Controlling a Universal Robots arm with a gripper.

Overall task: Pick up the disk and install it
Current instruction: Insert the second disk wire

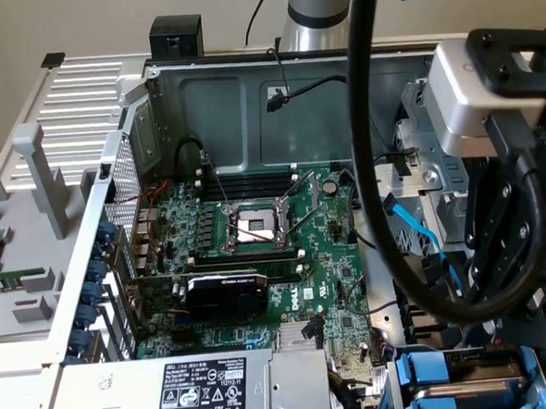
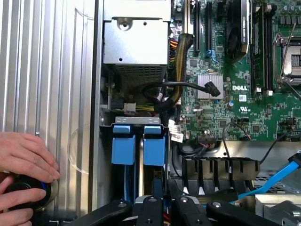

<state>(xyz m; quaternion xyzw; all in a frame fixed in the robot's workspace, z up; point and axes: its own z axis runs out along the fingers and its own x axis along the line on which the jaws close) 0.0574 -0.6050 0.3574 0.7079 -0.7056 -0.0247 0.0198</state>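
Scene: an open Dell computer case (image 1: 261, 102) is lying on its side, its motherboard (image 1: 270, 251) facing up so the drive bays can be reached from above.
Disk: two blue-framed disks are sitting edge-up, side by side, in the drive cage (image 2: 139, 123); the one nearer the motherboard (image 2: 154, 146) is lying directly ahead of the tool, the other (image 2: 123, 145) just beside it. Their blue end tabs are facing outward, likely so they can be gripped.
Tool: the tool (image 2: 162, 205) is hovering just over the drive cage in the wrist view, its black linkages spreading wide, pinching nothing.
Arm: the wrist body (image 1: 488, 97) is hanging at the exterior view's right, above the blue carriers (image 1: 470, 393).
Cables: a blue SATA cable (image 1: 419, 234) is trailing near the cage.
Person: a hand (image 2: 23, 157) is resting on a black knob (image 2: 26, 190) outside the case, probably operating a controller.
Progress: judging from this, no disk is being held yet.
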